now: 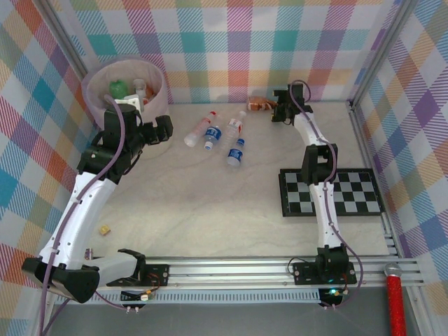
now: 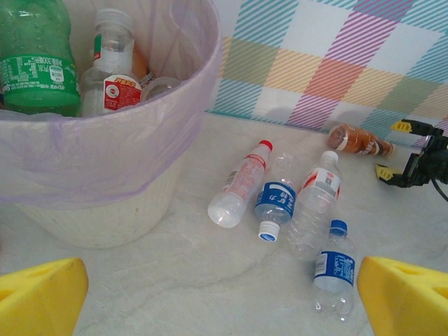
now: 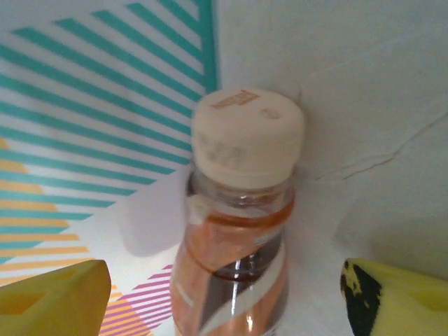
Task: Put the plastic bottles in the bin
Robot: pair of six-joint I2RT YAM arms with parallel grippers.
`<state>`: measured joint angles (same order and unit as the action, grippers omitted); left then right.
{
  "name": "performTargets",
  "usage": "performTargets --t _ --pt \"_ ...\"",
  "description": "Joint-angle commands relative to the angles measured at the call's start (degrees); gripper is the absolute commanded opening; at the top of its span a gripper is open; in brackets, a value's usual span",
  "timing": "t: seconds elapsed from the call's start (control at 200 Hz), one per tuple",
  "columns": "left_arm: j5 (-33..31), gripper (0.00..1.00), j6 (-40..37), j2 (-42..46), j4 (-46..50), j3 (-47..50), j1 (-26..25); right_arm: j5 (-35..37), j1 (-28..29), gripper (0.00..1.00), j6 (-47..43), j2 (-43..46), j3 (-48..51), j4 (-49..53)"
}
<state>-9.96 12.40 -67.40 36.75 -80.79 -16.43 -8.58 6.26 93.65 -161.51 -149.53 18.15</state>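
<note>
The bin [image 2: 105, 203] fills the far left corner against the plaid wall [image 1: 231, 49], and the middle of the table is open to me. My left gripper [image 2: 224, 297] hangs spread wide just beside the bin, holding nothing. My right gripper [image 1: 278, 110] is released at the back wall, its fingers on either side of the brown-wrapped bottle [image 3: 234, 231] (clear gaps both sides, no contact seen). Four loose bottles [image 2: 276, 203] lie clustered between the arms. A green bottle [image 2: 38, 63] sits in the bin among others. The checkerboard [image 1: 357, 192] lies beneath my right arm.
</note>
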Motion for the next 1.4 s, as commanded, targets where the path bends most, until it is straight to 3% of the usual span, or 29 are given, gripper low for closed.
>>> performTargets --t 0.0,0.235,0.48,0.775,1.095,1.395 --pt "-1.31 0.98 -0.54 0.8 -1.94 0.1 -0.36 -0.97 -0.2 0.85 3.89 -6.71 -0.85 3.42" --pt "-2.09 0.98 -0.02 1.52 -3.25 1.14 -0.32 -5.25 -0.24 0.8 4.44 -13.04 -5.74 -4.57" --pt "-1.4 0.98 1.82 1.42 -4.8 2.52 -0.36 -10.59 1.78 0.8 0.74 -13.32 -4.89 -3.32" --pt "-2.07 0.97 2.36 2.88 -5.28 3.8 -0.36 -10.8 5.98 0.8 0.75 -11.98 -3.09 -3.4" --pt "-2.92 0.96 2.54 3.48 -6.68 4.93 -0.43 -10.42 6.43 0.57 1.2 -13.18 -3.23 -2.65" --pt "-3.37 0.96 2.53 3.42 -6.8 4.86 -0.36 -9.49 5.96 0.44 1.1 -13.89 -1.92 -3.97"
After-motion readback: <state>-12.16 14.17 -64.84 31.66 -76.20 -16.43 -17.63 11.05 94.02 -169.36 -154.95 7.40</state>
